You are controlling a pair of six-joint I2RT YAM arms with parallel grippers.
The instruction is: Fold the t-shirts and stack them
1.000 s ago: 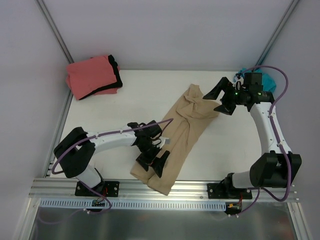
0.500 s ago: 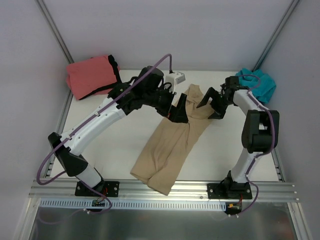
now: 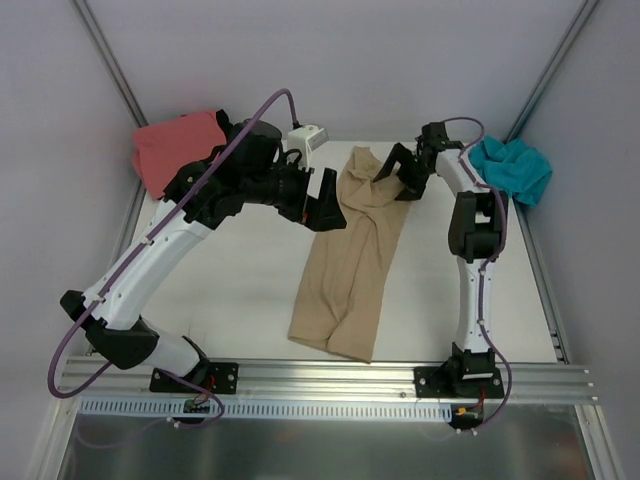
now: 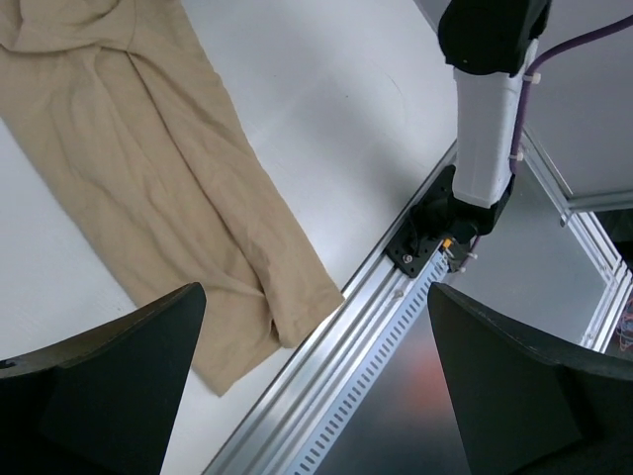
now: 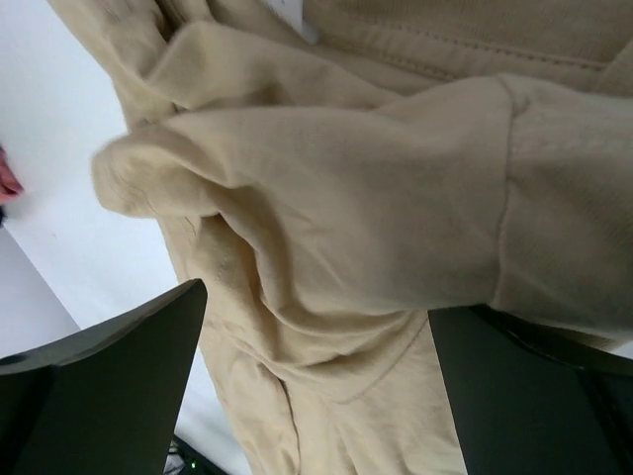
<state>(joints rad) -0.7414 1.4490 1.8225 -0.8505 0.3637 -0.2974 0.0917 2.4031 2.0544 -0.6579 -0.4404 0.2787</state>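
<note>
Plainly, neither pincer has a hold yet. The left pincer (image 3: 322, 205) hangs with its jaws spread wide and nothing between them. The tan t-shirt (image 3: 350, 262) lies well below it as a long, narrow, rumpled strip that runs from there down the table (image 3: 240, 290) toward the arm bases. The right pincer (image 3: 402, 175) is just as wide apart. It sits at the far end of the same shirt, and its own camera shows a bunched wad of sleeve and seam between its fingers (image 5: 99, 386).

That wad is the main risk, to my eye: closing there would likely take several layers at once, and the fold would come out crooked. The left pincer looks to be well above the cloth, so it could shut on nothing. Uneven pulls would twist the strip. The teal t-shirt (image 3: 512, 170) lies to the right of the right pincer, and the coral-pink t-shirt (image 3: 168, 150) behind the left arm, near enough to be snagged.
</note>
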